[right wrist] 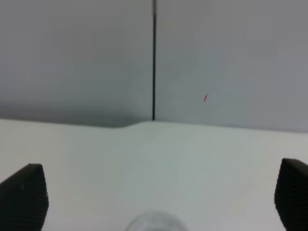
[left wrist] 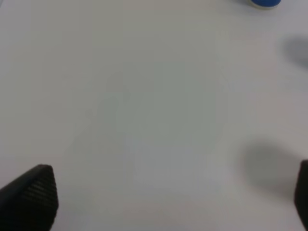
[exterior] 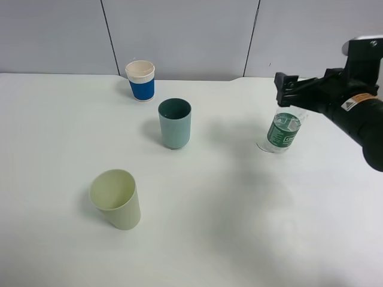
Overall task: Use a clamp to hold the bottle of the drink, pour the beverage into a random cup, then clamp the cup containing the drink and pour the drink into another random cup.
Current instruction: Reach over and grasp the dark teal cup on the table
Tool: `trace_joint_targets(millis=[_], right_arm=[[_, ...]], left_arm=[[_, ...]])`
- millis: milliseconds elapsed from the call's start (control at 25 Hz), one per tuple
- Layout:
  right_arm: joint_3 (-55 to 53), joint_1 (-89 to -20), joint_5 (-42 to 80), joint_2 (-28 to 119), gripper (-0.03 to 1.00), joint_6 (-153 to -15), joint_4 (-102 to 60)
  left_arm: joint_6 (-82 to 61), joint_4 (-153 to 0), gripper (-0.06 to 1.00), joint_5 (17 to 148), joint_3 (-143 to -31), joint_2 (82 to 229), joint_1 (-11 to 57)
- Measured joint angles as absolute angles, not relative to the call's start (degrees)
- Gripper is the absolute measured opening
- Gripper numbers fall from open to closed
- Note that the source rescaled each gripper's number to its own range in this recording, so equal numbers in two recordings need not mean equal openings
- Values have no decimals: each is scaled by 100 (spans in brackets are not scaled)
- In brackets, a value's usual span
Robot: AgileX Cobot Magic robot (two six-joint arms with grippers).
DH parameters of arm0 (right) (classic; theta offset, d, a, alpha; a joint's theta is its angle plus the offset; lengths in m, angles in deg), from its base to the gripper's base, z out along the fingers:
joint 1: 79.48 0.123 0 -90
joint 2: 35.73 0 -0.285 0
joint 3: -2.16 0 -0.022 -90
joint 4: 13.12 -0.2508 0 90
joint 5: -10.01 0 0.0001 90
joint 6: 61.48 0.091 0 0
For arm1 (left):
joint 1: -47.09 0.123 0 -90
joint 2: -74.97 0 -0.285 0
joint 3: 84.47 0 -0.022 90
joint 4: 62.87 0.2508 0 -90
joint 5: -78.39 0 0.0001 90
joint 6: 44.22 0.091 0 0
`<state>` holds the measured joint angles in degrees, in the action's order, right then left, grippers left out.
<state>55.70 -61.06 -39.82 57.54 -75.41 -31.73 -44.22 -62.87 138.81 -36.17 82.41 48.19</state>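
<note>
The pale yellow-green plastic tumbler (exterior: 116,200) is standing apparently empty, so the cup-to-cup pour is still waiting. The small clear green-labelled plastic bottle (exterior: 282,130) is standing upright, ungripped, at the right gripper's (right wrist: 159,192) spread fingers. The left gripper (left wrist: 168,192) is hanging open too. The teal plastic tumbler's (exterior: 175,124) contents are not showing.

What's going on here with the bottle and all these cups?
The robot's right gripper hangs open at the top of a small uncapped bottle, jaws wide apart, not gripping it. The bottle stands upright on the white table. Three cups stand apart from it, untouched: a teal tumbler, a pale yellow-green tumbler and a blue-sleeved white cup. The left gripper is open over the table, holding nothing.
</note>
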Motion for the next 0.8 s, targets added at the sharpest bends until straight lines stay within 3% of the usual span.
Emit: trace_joint_targets(millis=[560, 800], right_arm=[[5556, -6122, -3197, 2952, 94, -9624, -4165], [5556, -6622, -2613, 2286, 94, -10616, -4883]], left_arm=[[-4422, -6287, 100, 13881, -3617, 8241, 4819], [-4422, -6287, 100, 13881, -3617, 8241, 4819]])
